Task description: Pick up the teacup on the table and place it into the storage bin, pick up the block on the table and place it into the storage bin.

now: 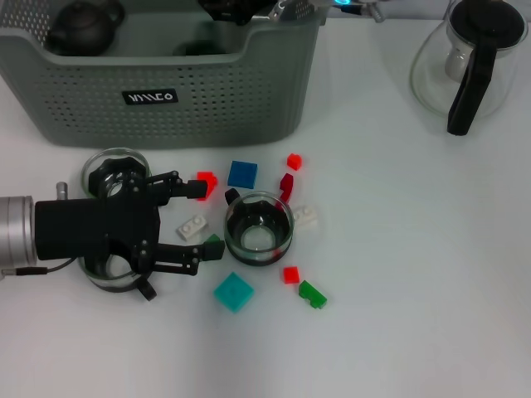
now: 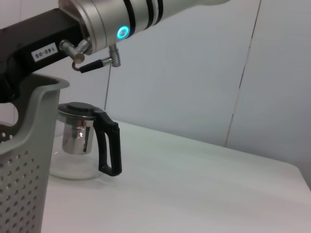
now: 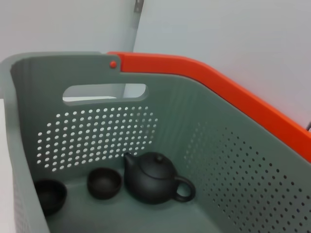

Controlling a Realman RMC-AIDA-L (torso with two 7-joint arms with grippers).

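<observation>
Left claw (image 1: 192, 225) low over the desk (image 1: 415, 274), fingers spread wide and pointing toward the robot's right — nothing held between them. Upper fingertip just at a red block (image 1: 207, 182); lower fingertip beside a dark green block (image 1: 214, 243); a white brick (image 1: 192, 226) lies in the gap. The arm's black body covers part of two glass cups, one (image 1: 114, 170) near the bin wall, one (image 1: 108, 272) nearer the robot.

Just beyond the fingertips, a glass teacup (image 1: 259, 225) stands upright, mouth up, dark inside. Loose blocks ring it: teal (image 1: 233, 292), blue (image 1: 242, 174), small red ones (image 1: 294, 161) (image 1: 290, 274), green (image 1: 312, 293), dark red (image 1: 286, 184), white (image 1: 306, 216).

Farther back, the storage bin (image 1: 166, 104) — grey-green, perforated, black label facing the robot, long axis running left to right. Right wrist view shows its inside: dark teapot (image 3: 154, 179) and two dark small cups (image 3: 104, 183) (image 3: 49, 195) on the floor, cut-out handle above, orange rim on one side. Right claw (image 1: 241, 8) is over the bin's far edge; cannot tell its spread.

Glass pitcher (image 1: 469, 62) with black handle, far right. Desk white; pale panelled wall behind.
</observation>
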